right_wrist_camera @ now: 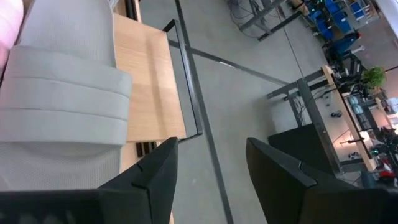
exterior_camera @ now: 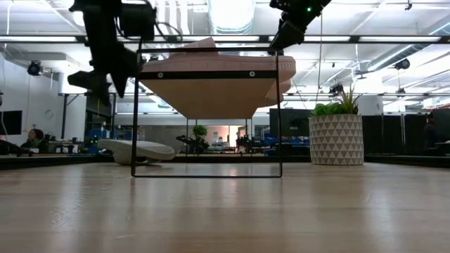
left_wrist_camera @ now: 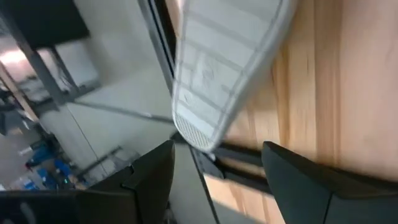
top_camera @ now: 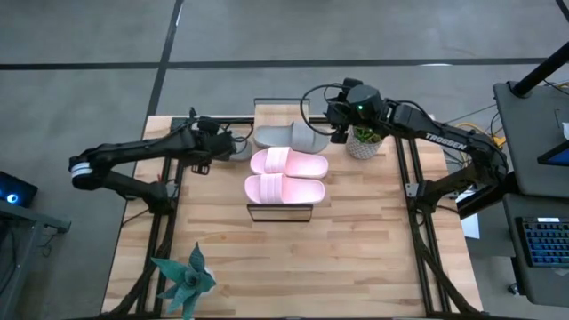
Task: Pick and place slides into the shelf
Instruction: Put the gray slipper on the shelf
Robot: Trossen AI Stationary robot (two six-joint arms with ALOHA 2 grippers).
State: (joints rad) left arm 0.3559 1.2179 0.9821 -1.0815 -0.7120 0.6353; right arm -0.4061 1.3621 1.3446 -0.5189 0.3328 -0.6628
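On the light wood plank shelf (top_camera: 267, 113) lie three rubbery slides; the fourth grey slide (top_camera: 241, 148) lies beside it. Left claw (top_camera: 233, 145), fingers apart, should straddle its edge squarely; right claw (top_camera: 338, 125) waits apart.

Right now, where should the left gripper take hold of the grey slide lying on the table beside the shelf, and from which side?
Probably its rounded end. The grey slide lies flat with that narrow end toward the left gripper, whose open jaws are still above it. Come in from the left, the side away from the shelf, and close across the sole's width.
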